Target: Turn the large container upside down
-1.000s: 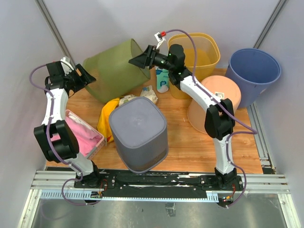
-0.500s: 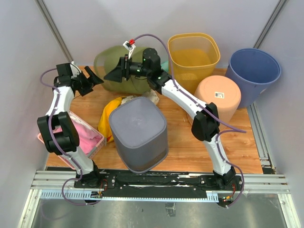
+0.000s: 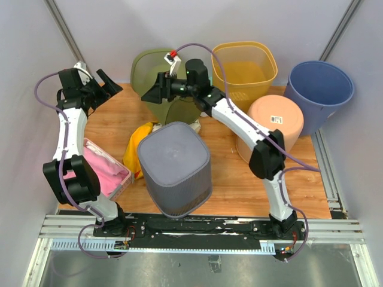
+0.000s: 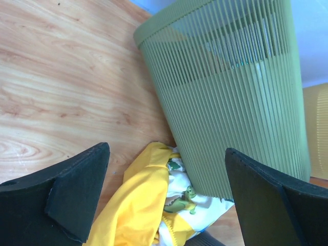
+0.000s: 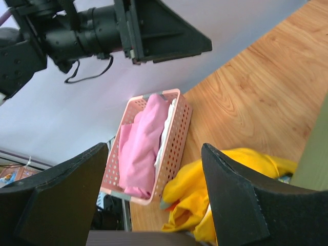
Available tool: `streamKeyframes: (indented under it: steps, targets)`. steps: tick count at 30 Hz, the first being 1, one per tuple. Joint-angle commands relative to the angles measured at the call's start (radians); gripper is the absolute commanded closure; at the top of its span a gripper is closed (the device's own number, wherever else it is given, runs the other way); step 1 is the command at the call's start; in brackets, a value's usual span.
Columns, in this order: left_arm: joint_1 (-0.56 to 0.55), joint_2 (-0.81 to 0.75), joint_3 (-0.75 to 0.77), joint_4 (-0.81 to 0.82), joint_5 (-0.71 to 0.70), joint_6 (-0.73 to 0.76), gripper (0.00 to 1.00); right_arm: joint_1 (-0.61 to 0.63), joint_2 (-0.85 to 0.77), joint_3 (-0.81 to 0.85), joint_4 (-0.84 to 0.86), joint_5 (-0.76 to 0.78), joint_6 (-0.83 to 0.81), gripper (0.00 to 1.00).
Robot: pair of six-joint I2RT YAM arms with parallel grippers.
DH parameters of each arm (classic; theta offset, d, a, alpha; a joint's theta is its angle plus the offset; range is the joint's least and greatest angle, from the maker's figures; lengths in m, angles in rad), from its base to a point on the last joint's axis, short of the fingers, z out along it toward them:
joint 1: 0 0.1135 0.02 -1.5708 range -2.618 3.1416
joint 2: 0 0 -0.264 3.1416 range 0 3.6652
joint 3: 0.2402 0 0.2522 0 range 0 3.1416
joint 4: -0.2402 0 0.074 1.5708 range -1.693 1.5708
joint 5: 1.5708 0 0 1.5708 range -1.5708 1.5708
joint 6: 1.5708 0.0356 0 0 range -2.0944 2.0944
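The large olive-green slatted container lies on its side at the back of the table, one end toward the front. In the left wrist view it lies beside a yellow cloth. My left gripper is open and empty, off to the container's left; it also shows in its own wrist view. My right gripper is open and holds nothing, close to the container's front side. In the right wrist view only a green edge shows, outside my right gripper's right finger.
An upturned grey container stands at front centre, and the yellow cloth lies to its left. A pink basket of cloth sits at the left edge. A yellow basket, a peach tub and a blue bin stand at the right.
The green container has gone from lying tilted on its side to lying with one end toward the front, further right. Both grippers have stayed open; the left one has opened wider.
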Motion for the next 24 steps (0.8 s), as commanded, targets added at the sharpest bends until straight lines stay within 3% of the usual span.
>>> streamKeyframes:
  steps: [1, 8, 14, 19, 24]
  targets:
    - [0.001, -0.011, 0.045, 0.003, 0.034, -0.003, 0.01, -0.027, -0.239, -0.158, -0.037, 0.093, -0.113, 0.24]
    - [-0.002, 0.028, 0.056, 0.222, 0.160, -0.023, 0.01, -0.067, -0.494, -0.499, -0.082, 0.281, -0.139, 0.24]
    - [-0.015, 0.160, 0.148, 0.483, 0.289, -0.075, 0.01, -0.067, -0.625, -0.659, -0.171, 0.460, -0.125, 0.24]
    - [-0.026, 0.309, 0.209, 0.693, 0.358, -0.141, 0.01, -0.067, -0.718, -0.741, -0.246, 0.493, -0.135, 0.24]
    - [-0.051, 0.473, 0.365, 0.710, 0.343, -0.132, 0.01, -0.067, -0.833, -0.846, -0.309, 0.496, -0.166, 0.24]
